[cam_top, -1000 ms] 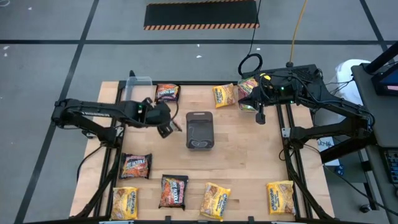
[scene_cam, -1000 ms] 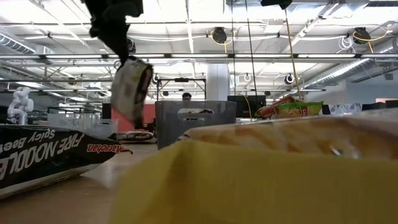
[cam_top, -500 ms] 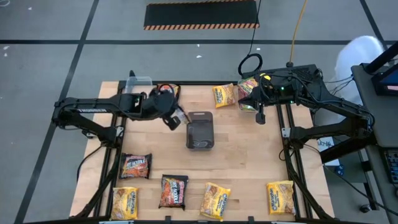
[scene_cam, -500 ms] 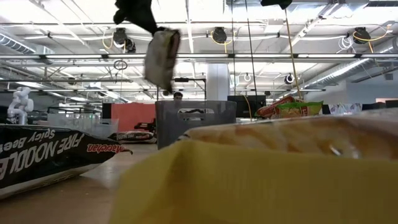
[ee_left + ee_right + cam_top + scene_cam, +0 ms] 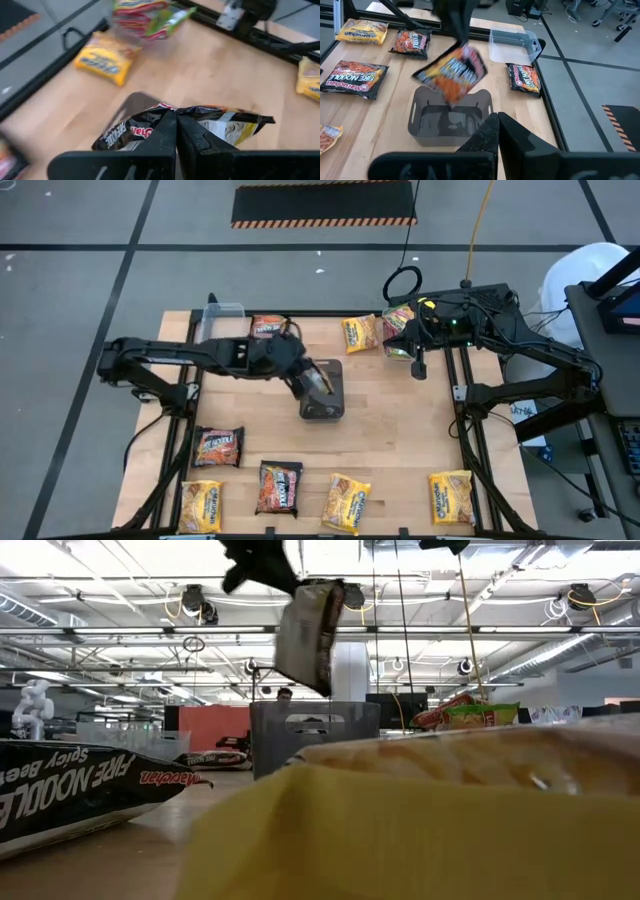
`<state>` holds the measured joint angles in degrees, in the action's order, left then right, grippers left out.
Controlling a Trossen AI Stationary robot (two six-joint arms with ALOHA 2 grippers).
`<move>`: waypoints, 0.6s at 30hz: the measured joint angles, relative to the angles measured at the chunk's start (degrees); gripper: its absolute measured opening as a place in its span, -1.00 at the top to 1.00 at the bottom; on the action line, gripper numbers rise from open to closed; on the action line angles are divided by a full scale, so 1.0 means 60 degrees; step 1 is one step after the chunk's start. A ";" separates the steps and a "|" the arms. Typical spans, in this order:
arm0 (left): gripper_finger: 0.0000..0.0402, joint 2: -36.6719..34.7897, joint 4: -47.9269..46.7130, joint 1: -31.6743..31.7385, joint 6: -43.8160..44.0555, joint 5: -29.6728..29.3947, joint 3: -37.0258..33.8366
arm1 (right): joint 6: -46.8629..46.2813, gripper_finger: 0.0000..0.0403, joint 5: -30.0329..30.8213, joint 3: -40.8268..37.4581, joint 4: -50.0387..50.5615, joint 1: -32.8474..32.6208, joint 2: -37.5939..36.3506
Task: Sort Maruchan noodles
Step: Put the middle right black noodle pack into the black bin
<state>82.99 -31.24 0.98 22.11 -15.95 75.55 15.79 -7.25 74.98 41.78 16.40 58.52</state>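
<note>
A dark Fire Noodle packet (image 5: 451,75) hangs in the air directly above the grey tray (image 5: 321,389) at the middle of the surface (image 5: 400,440), pinched by one edge so its length dangles free, which suits letting it fall flat into the tray's open top. The left tool (image 5: 312,377) is clenched on that packet, and its wrist view shows the two fingers pressed together over the wrapper's seam. I judge this to be the carry-and-drop step for the dark variety, with the tray as its bin. The other packets lie apart: another dark one (image 5: 267,328) beside the clear tub (image 5: 222,313), two more dark ones (image 5: 218,445) and yellow ones (image 5: 346,502) along the near edge. The right tool (image 5: 419,368) waits clenched and empty at the far right corner, beside the green-edged packets (image 5: 398,330) there.
</note>
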 joint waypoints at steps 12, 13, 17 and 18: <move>1.00 0.1105 0.0926 -0.0160 0.0292 0.0781 0.0000 | 0.0015 1.00 -0.0003 0.0000 -0.0058 0.0000 0.0000; 1.00 0.1152 0.1106 -0.0187 0.0397 0.0832 0.0025 | 0.0015 1.00 -0.0003 0.0000 -0.0058 0.0000 0.0004; 1.00 0.1305 0.1341 -0.0311 0.0607 0.0995 0.0001 | 0.0018 1.00 -0.0003 0.0000 -0.0058 0.0000 0.0004; 1.00 0.1327 0.1381 -0.0337 0.0662 0.0996 0.0011 | 0.0028 1.00 -0.0003 0.0000 -0.0059 0.0000 0.0004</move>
<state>90.96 -22.96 -1.04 26.08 -9.97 75.61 15.96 -7.27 74.98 41.43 16.40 58.54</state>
